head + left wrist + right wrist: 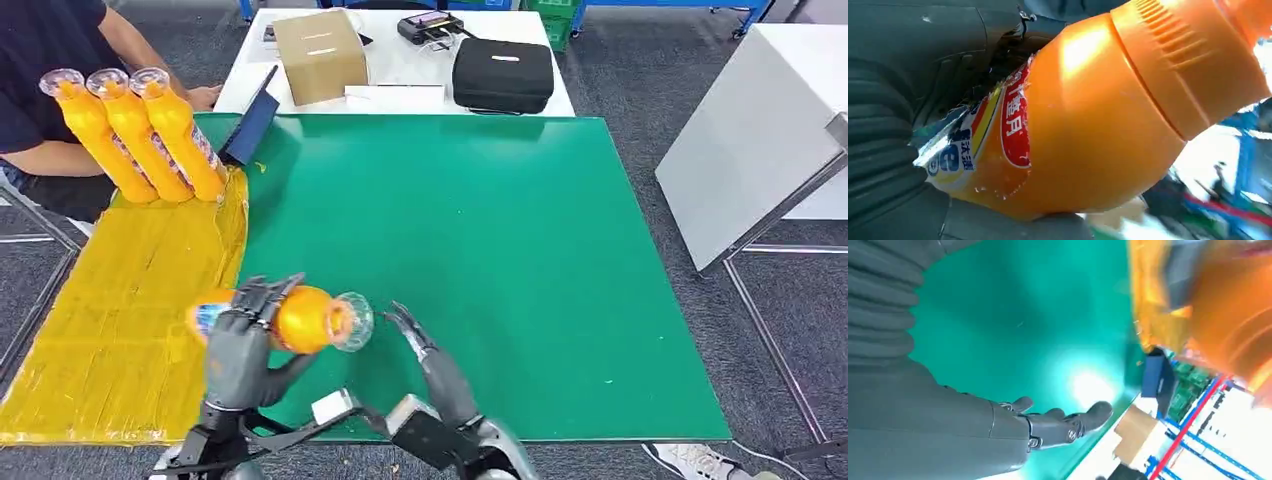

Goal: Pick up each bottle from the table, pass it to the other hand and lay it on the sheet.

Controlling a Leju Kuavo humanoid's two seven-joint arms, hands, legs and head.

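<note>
My left hand (240,345) grips an orange bottle (300,318) above the green table, near the edge of the yellow sheet (120,300). The bottle lies sideways with its clear cap (352,320) pointing right. Up close, the bottle (1088,125) shows a torn label, held against my left hand (908,100). My right hand (430,360) is open just right of the cap, fingers stretched, not touching it. In the right wrist view the right hand (1048,425) holds nothing and the orange bottle (1228,320) is blurred. Three orange bottles (140,135) stand side by side at the sheet's far end.
A person in a dark shirt (45,60) sits at the far left behind the sheet. A cardboard box (320,55) and a black case (503,72) stand on the white table beyond. A dark tablet (250,125) leans at the green table's (500,250) far left corner.
</note>
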